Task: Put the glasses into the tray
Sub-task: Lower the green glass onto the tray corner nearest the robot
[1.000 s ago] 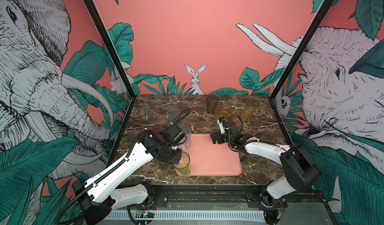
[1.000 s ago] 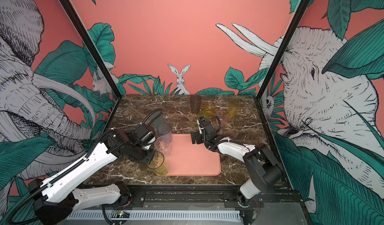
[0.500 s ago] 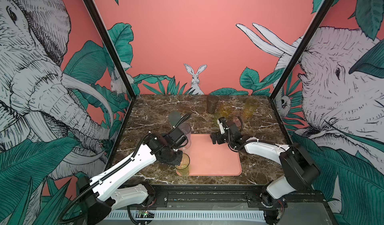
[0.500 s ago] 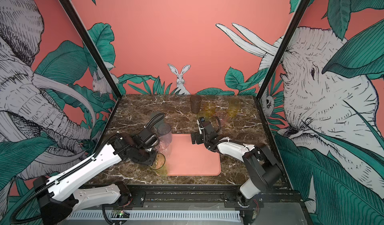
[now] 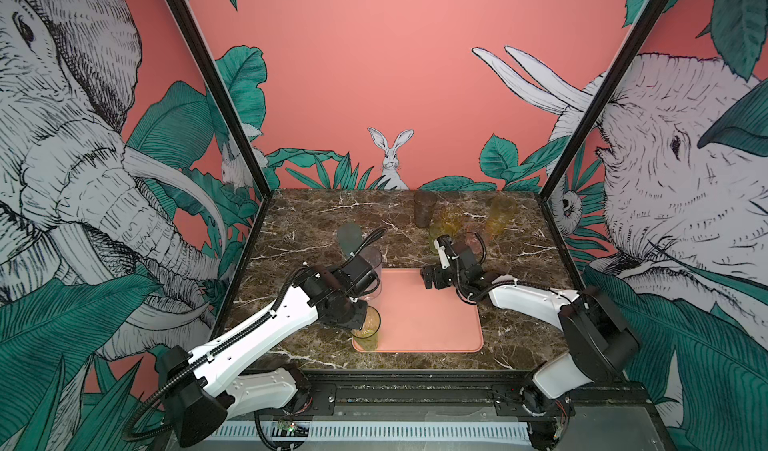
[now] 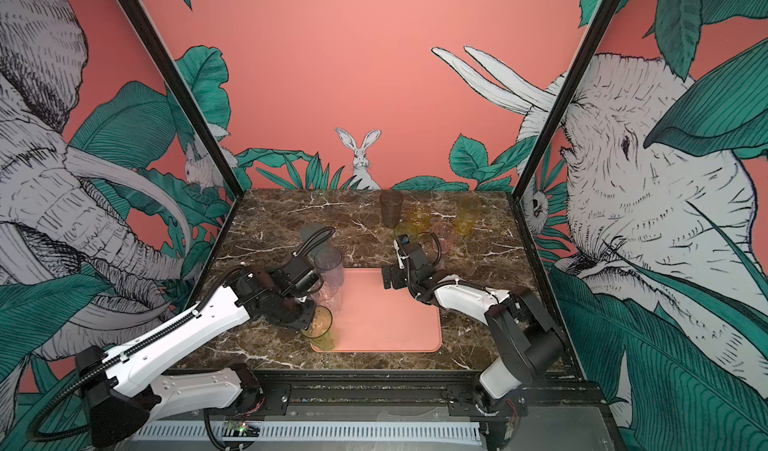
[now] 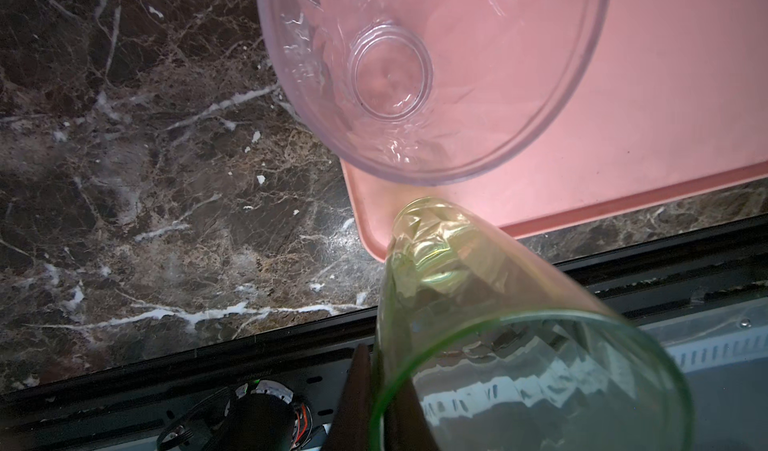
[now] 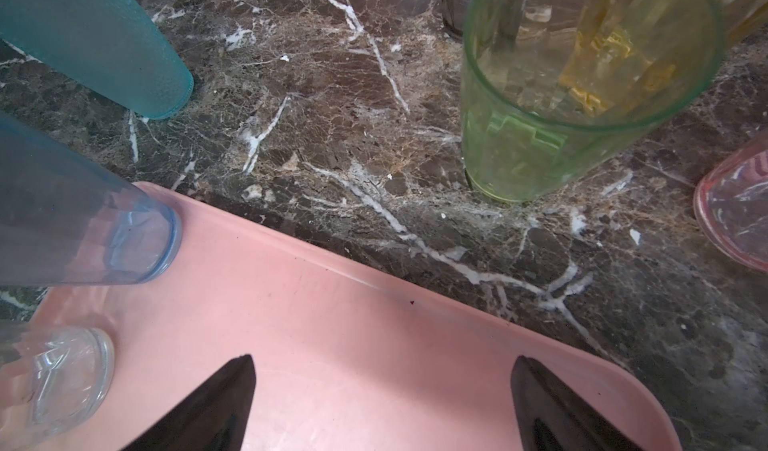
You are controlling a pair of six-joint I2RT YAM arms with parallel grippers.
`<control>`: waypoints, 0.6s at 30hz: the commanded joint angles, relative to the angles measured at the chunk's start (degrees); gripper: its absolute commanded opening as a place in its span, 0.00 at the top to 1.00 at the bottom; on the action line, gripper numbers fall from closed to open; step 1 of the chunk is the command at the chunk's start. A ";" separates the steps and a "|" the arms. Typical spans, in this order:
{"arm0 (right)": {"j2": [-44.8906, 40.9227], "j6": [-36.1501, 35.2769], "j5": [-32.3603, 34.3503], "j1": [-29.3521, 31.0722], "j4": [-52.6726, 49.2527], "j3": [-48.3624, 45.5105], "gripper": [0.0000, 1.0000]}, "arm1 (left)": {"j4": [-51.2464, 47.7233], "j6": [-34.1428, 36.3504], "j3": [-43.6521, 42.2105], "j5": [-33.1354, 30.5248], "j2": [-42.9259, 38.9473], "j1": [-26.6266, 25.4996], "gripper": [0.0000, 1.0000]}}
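We read the left fingers (image 7: 353, 403) as pinching the rim of the yellow-green tumbler (image 5: 366, 331), whose base sits at the near left corner of the tray (image 5: 432, 328). The right fingers (image 8: 216, 407) are spread wide and empty above the tray's far edge.

Robot lab booth, jungle-mural walls (image 5: 374, 54)
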 commanded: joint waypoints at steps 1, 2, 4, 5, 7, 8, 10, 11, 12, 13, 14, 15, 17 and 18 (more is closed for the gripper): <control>0.64 0.20 0.11 0.33 0.29 2.10 0.02 | 0.22 -0.80 -0.52 -0.86 0.05 -0.24 1.00; 0.72 0.25 0.14 0.36 0.25 2.08 0.02 | 0.28 -0.81 -0.52 -0.79 0.11 -0.20 1.00; 0.72 0.23 0.17 0.37 0.25 2.15 0.02 | 0.62 -0.85 -0.65 -0.88 0.27 -0.20 1.00; 0.72 0.24 0.16 0.38 0.26 2.17 0.02 | 0.68 -0.92 -0.67 -1.03 0.40 -0.20 1.00; 0.77 0.23 0.08 0.35 0.21 2.16 0.02 | 0.88 -0.92 -0.82 -1.10 0.72 -0.20 1.00; 0.72 0.23 0.10 0.37 0.14 2.13 0.02 | 0.90 -0.98 -0.86 -1.12 0.86 -0.20 1.00; 0.81 0.23 0.17 0.38 0.07 2.24 0.02 | 0.88 -0.89 -1.12 -1.20 1.21 -0.20 1.00; 0.81 0.23 0.16 0.38 0.06 2.26 0.02 | 0.93 -0.83 -1.26 -1.20 1.36 -0.20 1.00; 0.81 0.23 0.13 0.38 0.06 2.26 0.02 | 1.26 -0.66 -1.56 -1.14 1.45 -0.20 1.00; 0.81 0.26 0.03 0.38 0.06 2.26 0.02 | 1.57 -0.55 -1.98 -1.28 1.63 -0.20 1.00; 0.81 0.25 0.03 0.38 0.06 2.24 0.02 | 1.54 -0.55 -2.18 -1.35 1.64 -0.20 1.00; 0.81 0.23 0.03 0.38 -0.01 2.32 0.02 | 1.47 -0.46 -2.28 -1.42 1.85 -0.20 1.00; 0.89 0.23 0.07 0.38 -0.10 2.35 0.02 | 1.21 -0.46 -2.11 -1.58 1.99 -0.20 1.00; 0.90 0.23 0.15 0.38 -0.20 2.36 0.02 | 1.29 -0.43 -2.06 -1.76 2.07 -0.20 1.00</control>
